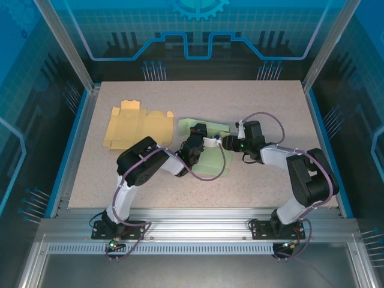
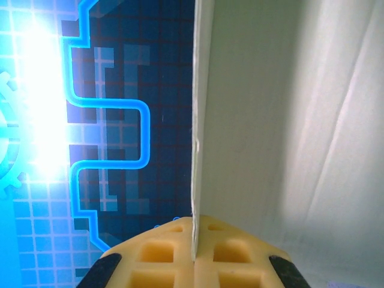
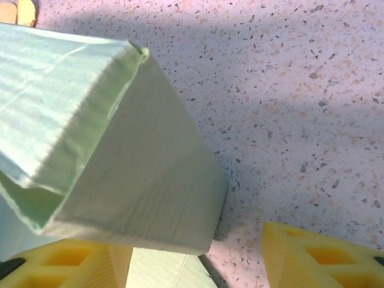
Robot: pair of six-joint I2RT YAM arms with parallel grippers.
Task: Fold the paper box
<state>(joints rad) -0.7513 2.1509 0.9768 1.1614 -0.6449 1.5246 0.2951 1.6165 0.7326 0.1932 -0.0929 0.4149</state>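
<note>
Two yellow, waffle-moulded pads [image 2: 162, 255] of the left gripper [image 2: 194, 240] are closed on a thin, upright edge of the pale green paper box [image 2: 252, 120]. The right gripper [image 3: 192, 255] has its jaws apart, and a creased, matte corner of the box juts between them. The box lies mid-table on the speckled, stone-look table [image 1: 270, 108]. A flat yellow card blank [image 1: 135, 126] lies just beside it, on the left.
</note>
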